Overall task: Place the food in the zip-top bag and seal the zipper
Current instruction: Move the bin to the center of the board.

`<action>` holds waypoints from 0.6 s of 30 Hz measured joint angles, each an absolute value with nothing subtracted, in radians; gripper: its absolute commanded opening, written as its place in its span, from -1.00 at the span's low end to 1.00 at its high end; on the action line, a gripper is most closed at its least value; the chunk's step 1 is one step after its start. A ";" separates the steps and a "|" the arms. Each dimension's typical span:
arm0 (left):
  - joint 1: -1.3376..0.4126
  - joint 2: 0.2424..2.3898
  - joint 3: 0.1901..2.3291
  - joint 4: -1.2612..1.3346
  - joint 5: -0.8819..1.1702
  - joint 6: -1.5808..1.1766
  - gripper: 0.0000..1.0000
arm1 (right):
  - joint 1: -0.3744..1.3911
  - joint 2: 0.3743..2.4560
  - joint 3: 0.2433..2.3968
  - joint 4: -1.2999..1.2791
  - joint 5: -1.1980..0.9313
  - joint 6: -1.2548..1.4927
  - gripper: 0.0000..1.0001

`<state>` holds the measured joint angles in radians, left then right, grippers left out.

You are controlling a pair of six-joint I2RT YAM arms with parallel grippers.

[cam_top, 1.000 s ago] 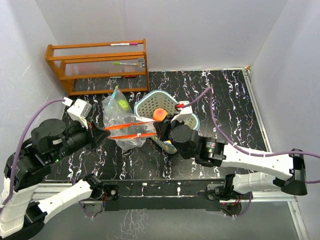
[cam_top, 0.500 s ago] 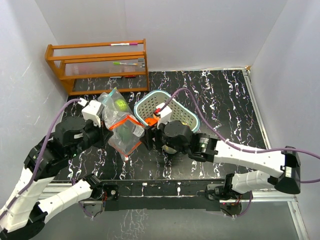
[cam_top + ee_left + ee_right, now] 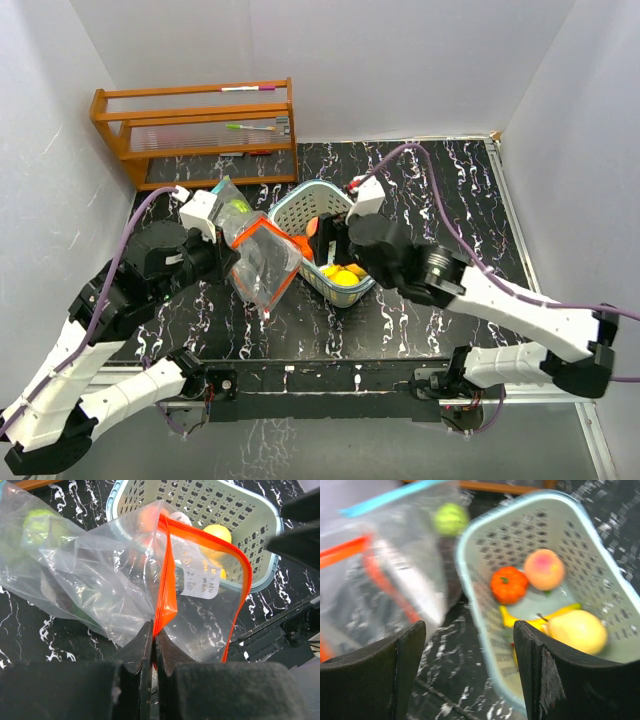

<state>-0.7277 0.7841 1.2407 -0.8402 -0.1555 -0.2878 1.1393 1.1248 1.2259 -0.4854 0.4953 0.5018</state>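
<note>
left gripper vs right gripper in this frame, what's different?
Left gripper is shut; right gripper stands wide open. Left gripper pinches the orange zipper edge of the clear plastic zip-top bag; right gripper holds nothing. Left gripper sits at the bag's mouth; right gripper hangs over the rim of the pale teal lattice plastic basket. Both have black fingers.

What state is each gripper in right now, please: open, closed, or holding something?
Left gripper: closed on the bag, at its orange zipper edge.
Right gripper: open, holding nothing.
</note>
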 measured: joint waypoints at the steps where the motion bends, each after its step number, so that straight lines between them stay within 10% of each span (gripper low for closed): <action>1: -0.728 0.785 1.241 -0.834 -0.151 -0.288 -1.00 | 1.110 1.162 1.245 -0.519 0.500 0.514 0.46; 18: -0.728 0.755 1.241 -0.808 -0.146 -0.287 -1.00 | 0.773 1.467 1.205 -0.685 0.317 0.542 0.42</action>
